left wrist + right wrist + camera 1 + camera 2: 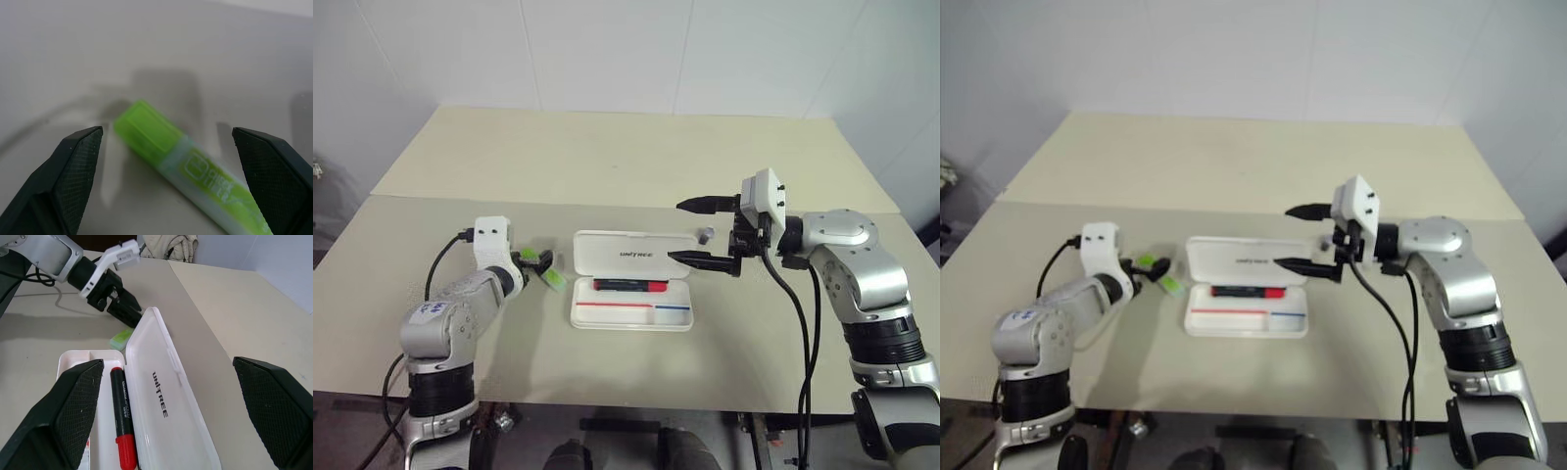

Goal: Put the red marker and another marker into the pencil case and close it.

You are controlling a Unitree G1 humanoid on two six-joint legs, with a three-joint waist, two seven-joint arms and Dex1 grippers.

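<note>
Green marker next, red one already in the case.

Red marker (629,286) lies in the tray of the pencil case (631,318), whose lid stands open toward the back of the table (607,166). Left gripper (539,262) is spread wide around the light-green marker (181,166) lying on the table just left of the case, apparently lining up a grasp. Right gripper (697,231) hangs released and empty above the lid's right end, probably waiting to close it.

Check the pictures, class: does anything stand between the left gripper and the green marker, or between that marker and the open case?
Nothing visible does. The left gripper hangs open around the green marker on the table. The case lies open beside it, the red marker already inside.
</note>
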